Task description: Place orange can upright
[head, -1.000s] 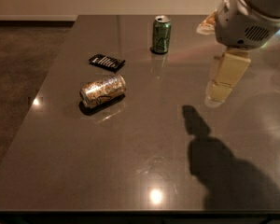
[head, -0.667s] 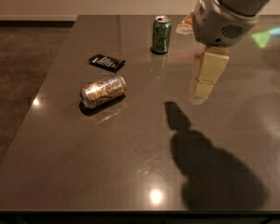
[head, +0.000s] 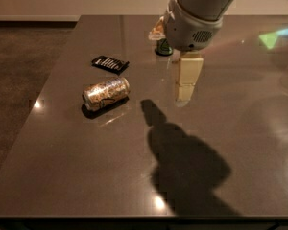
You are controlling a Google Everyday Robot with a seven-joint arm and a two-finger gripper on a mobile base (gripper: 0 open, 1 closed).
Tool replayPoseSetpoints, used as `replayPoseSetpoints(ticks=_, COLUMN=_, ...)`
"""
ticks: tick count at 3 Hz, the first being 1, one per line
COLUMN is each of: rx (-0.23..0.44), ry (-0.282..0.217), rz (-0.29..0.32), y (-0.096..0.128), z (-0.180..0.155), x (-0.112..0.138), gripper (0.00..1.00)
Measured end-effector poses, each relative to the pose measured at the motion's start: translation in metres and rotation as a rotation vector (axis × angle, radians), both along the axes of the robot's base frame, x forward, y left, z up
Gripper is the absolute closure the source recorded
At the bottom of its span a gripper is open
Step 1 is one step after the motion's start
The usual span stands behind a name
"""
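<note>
The orange can, mottled orange-brown and silver, lies on its side on the dark table, left of centre, its silver top facing left. My gripper hangs above the table to the right of the can, well apart from it and holding nothing. The big grey wrist housing sits above it at the top of the view. The arm's shadow falls on the table in front of the gripper.
A green can stands at the back, mostly hidden behind my wrist. A flat black object lies just behind the orange can. The table's left edge drops to a dark floor.
My arm and gripper have moved left across the table, closer to the orange can, and now cover most of the green can. The orange can has not moved.
</note>
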State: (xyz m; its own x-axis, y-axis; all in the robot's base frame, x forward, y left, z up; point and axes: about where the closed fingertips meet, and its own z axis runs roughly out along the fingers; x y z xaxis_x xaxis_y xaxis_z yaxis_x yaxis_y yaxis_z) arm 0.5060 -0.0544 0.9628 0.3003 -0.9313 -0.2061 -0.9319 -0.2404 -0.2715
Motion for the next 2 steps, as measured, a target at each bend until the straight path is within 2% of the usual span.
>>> replayPoseSetpoints(ticks=2, rx=-0.074, ry=0.004, rz=0.150, y=0.046, z=-0.022, x=0.017, gripper=0.00)
